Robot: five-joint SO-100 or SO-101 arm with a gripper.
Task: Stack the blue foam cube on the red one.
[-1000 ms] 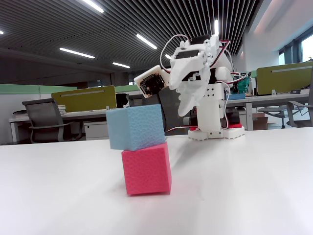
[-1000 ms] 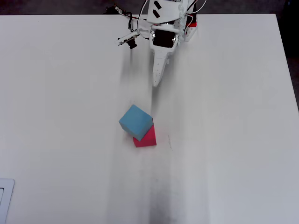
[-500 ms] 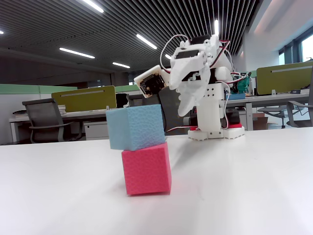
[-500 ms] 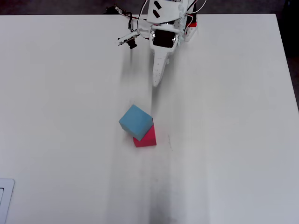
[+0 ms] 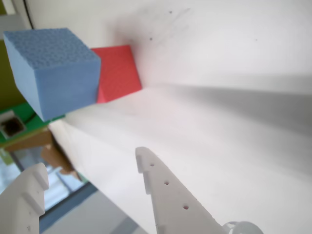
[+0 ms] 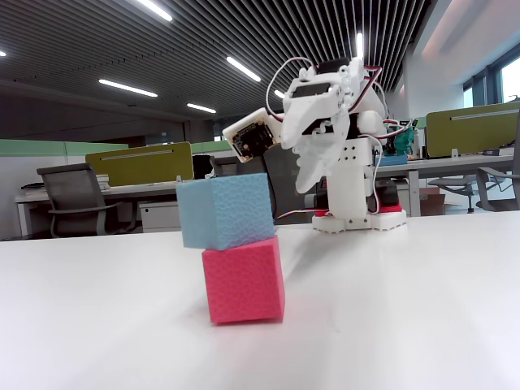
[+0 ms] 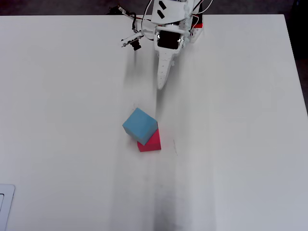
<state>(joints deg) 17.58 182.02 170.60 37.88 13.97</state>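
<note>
The blue foam cube (image 6: 225, 210) rests on top of the red one (image 6: 244, 280), turned a little and overhanging its left side in the fixed view. Seen from overhead, the blue foam cube (image 7: 139, 123) covers most of the red one (image 7: 153, 143) near the table's middle. My gripper (image 6: 307, 185) hangs in the air behind the stack, well apart from it, close to the arm's base. The gripper (image 7: 160, 86) points toward the cubes. The wrist view shows the gripper (image 5: 89, 163) with its fingers apart and nothing between them, the blue foam cube (image 5: 51, 68) and the red one (image 5: 118, 73) ahead.
The arm's base (image 7: 192, 29) stands at the far edge of the white table (image 7: 240, 144). A pale flat object (image 7: 4, 207) shows at the lower left corner overhead. Office desks and a chair (image 6: 77, 199) lie beyond the table.
</note>
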